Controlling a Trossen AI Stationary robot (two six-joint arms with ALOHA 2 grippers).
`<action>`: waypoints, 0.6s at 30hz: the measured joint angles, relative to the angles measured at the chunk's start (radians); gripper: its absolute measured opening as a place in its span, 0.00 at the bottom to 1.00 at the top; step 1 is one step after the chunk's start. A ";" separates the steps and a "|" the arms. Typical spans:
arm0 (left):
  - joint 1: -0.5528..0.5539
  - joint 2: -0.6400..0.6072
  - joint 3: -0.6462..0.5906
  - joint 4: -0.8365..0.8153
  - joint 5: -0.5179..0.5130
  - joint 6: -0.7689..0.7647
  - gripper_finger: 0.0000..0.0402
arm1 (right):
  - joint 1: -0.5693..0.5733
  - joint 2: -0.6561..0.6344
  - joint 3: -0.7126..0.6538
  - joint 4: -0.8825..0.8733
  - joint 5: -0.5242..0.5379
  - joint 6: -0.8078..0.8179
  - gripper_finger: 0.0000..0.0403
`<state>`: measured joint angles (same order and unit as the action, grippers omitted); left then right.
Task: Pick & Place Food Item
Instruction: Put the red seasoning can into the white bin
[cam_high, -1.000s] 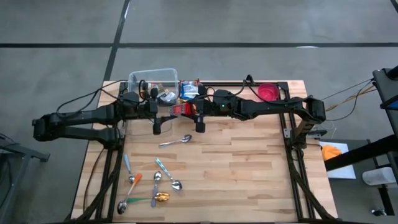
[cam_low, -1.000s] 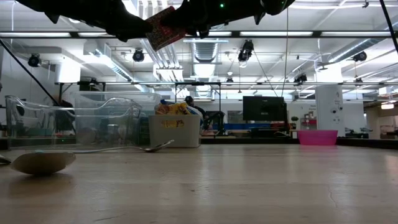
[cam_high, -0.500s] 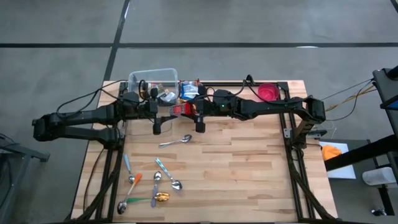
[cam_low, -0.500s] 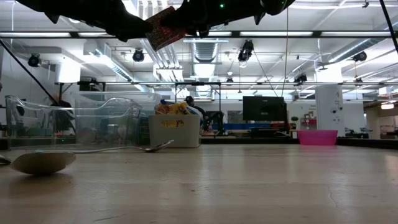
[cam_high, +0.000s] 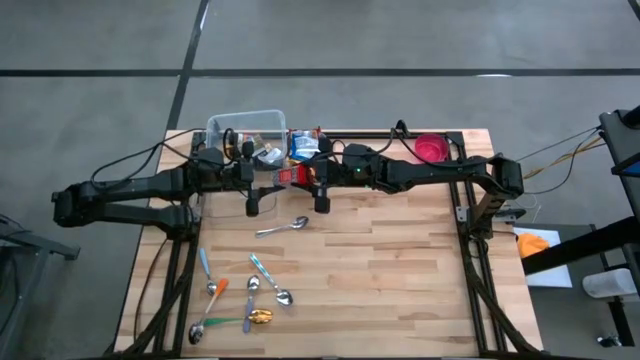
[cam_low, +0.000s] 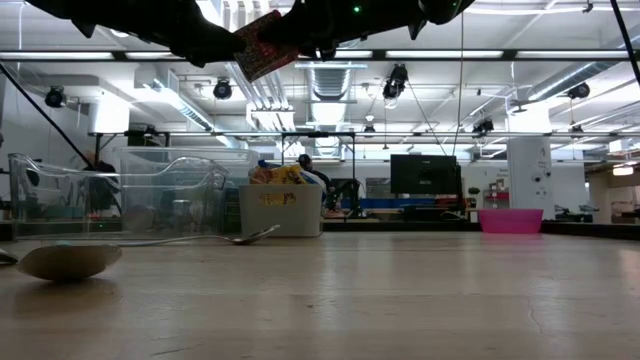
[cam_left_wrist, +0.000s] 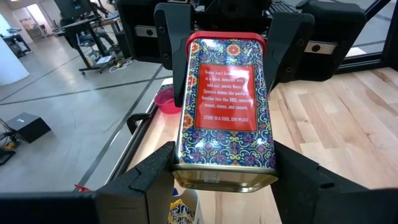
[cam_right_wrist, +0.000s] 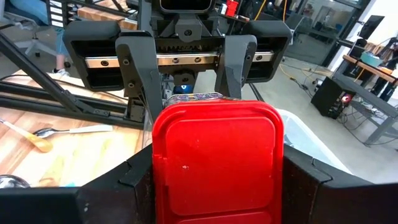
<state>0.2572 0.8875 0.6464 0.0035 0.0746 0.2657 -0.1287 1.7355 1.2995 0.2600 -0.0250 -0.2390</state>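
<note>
Arms stretched level, meeting above worktop (cam_high: 400, 260); left tool (cam_left_wrist: 225, 177) and right tool (cam_right_wrist: 214, 171) both clamped on red tin (cam_high: 285, 176), held aloft.

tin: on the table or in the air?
In the air. The red tin is clamped at both ends, between the left gripper and the right gripper, above the table.

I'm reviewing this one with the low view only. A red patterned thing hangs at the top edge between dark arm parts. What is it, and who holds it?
Observer: It is a rectangular metal tin with a red lid. The left gripper clamps its gold base end.
Operator: And the right gripper?
Observer: The right gripper grips the lid end, so both hold it.
Operator: Over what?
Observer: It is in the air over the wooden table, close to the clear plastic bin.
</note>
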 joint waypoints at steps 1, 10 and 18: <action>0.000 0.000 0.000 0.000 0.000 0.000 0.51 | 0.000 0.000 0.000 0.000 0.000 0.000 0.54; 0.001 0.000 0.000 0.003 -0.002 -0.005 0.51 | 0.000 0.000 0.000 0.000 0.003 0.015 0.60; 0.001 0.000 0.001 0.004 -0.004 -0.005 0.51 | 0.000 0.001 0.000 -0.002 0.002 0.082 0.85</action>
<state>0.2577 0.8875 0.6472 0.0071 0.0705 0.2607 -0.1284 1.7363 1.2995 0.2581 -0.0231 -0.1570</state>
